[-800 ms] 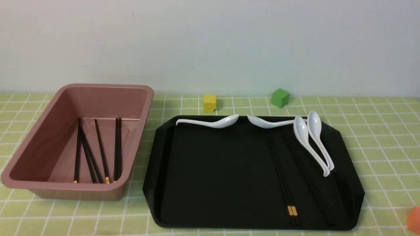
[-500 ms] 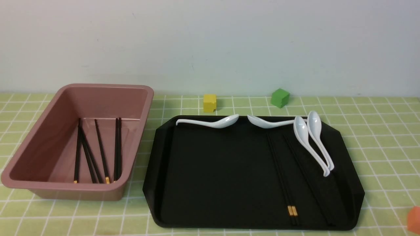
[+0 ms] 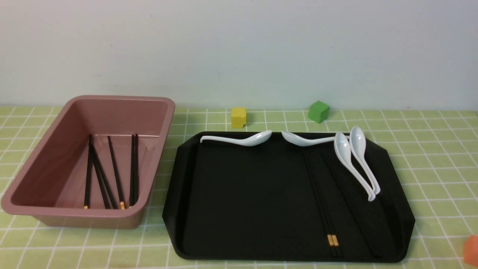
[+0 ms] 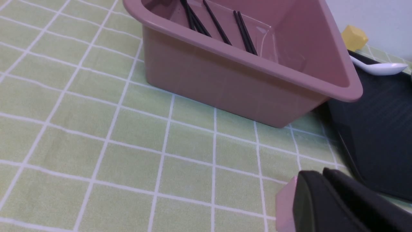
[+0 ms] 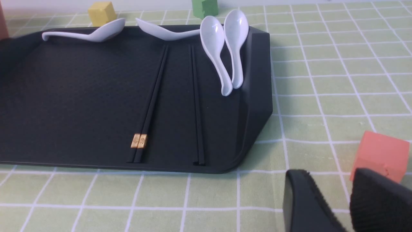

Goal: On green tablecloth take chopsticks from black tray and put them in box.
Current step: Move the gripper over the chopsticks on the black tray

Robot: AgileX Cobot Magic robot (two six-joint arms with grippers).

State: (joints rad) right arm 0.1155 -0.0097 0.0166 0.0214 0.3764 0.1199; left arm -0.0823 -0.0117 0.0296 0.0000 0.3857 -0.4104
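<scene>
Right gripper (image 5: 333, 175) spread and holding nothing, left gripper (image 4: 317, 175) pressed together; chopsticks (image 5: 154, 100) flat in black tray (image 3: 254, 209), so best to descend straight over mid-shaft, pinch lightly, clear spoons (image 5: 213, 48), lift level toward box (image 3: 86, 220).

- Cloth (image 3: 440, 157): yellow-green, white grid
- Box (image 3: 167, 127), ahead of left pincer (image 4: 318, 172): dusty pink
- Tray (image 3: 242, 201): matte black
- Chopsticks (image 3: 316, 186): black, some showing gold bands
- Spoons (image 3: 358, 142), well apart from right pincer (image 5: 328, 174): glossy white
- Cubes well apart from both pincers: one yellow (image 3: 238, 117), one green (image 3: 318, 111)
- Block (image 5: 381, 154) near right pincer: coral red
- Block (image 4: 285, 206) beside left pincer: pink
- Both pincers: dark grey
</scene>
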